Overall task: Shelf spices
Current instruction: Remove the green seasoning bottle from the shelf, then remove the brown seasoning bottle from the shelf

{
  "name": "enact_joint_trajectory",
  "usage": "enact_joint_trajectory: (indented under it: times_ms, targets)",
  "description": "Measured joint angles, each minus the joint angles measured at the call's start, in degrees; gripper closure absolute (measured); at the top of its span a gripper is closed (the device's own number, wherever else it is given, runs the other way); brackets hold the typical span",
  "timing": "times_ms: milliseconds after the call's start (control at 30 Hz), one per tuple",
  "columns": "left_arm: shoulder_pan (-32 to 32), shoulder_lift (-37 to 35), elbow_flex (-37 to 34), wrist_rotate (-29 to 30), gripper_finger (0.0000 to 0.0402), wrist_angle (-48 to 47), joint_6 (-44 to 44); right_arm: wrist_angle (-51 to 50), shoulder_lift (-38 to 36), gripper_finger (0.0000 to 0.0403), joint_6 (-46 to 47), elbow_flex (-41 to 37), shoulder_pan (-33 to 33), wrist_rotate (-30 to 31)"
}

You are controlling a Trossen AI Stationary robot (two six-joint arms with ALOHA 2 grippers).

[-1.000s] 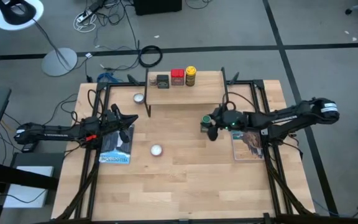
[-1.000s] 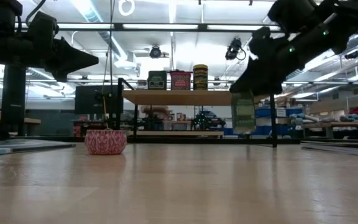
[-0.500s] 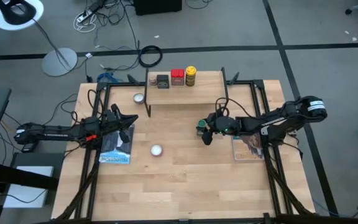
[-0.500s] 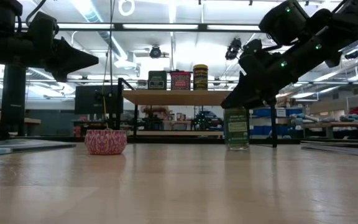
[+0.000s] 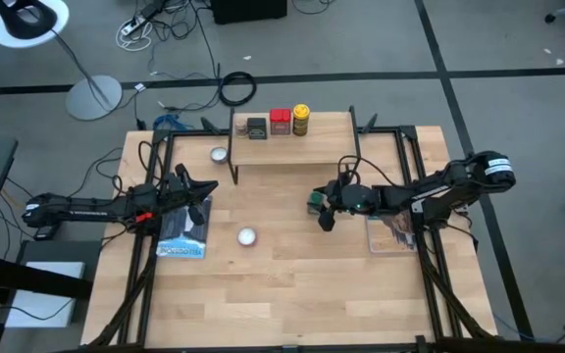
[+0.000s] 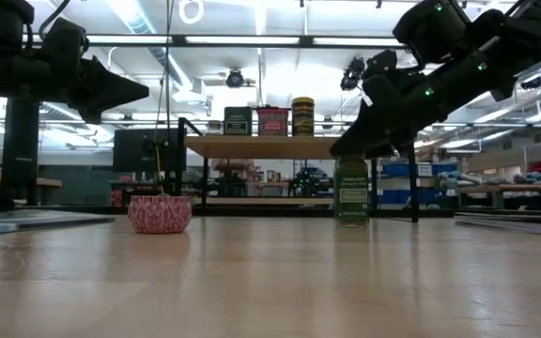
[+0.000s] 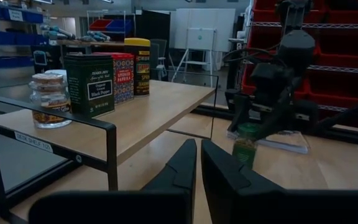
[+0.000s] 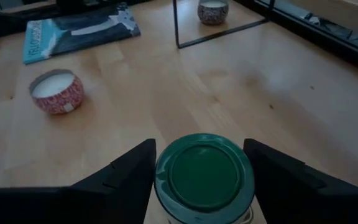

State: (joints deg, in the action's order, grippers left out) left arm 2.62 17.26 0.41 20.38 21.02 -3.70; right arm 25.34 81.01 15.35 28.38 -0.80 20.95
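The green-capped jar (image 8: 204, 177) stands upright on its base on the tabletop (image 6: 351, 191), in front of the shelf (image 5: 292, 149). My right gripper (image 8: 201, 168) is open, one finger close on each side of the jar. On the shelf stand a brownish jar (image 7: 50, 99), a black tin (image 7: 91, 84), a red tin (image 7: 122, 76) and a yellow jar (image 7: 138, 65). My left gripper (image 5: 214, 184) is shut and level, at the table's left above a blue book. My right gripper has its fingers (image 8: 132, 177) on either side of the green-capped jar, just below the cap (image 8: 166, 186), slanting down from the table's right. I cannot tell whether they touch it. The jar stands upright on the table.
A small round patterned tin (image 5: 247, 236) sits mid-table, another (image 5: 221, 154) by the shelf's left leg. A blue book (image 5: 182, 233) lies under the left arm, a second book (image 5: 392, 230) under the right arm. Black frame rails run along both table sides.
My right gripper has gone down and toward the table's left edge with the green-capped jar. The jar hung clear of the table a second ago; now it stands on the tabletop.
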Motion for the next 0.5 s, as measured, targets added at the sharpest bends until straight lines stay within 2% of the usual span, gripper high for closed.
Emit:
enact_joint_trajectory:
  times_ms: [233,500]
  targets:
    - [0.00,0.00,-0.01,0.01,0.0372,0.01,0.00,3.62,-0.94,0.0117,-0.49,0.00,-0.68,-0.13]
    - [0.00,0.00,-0.01,0.02,0.0372,0.02,0.00,3.38,-8.82,0.0100,-3.24,0.00,-0.66,-0.13]
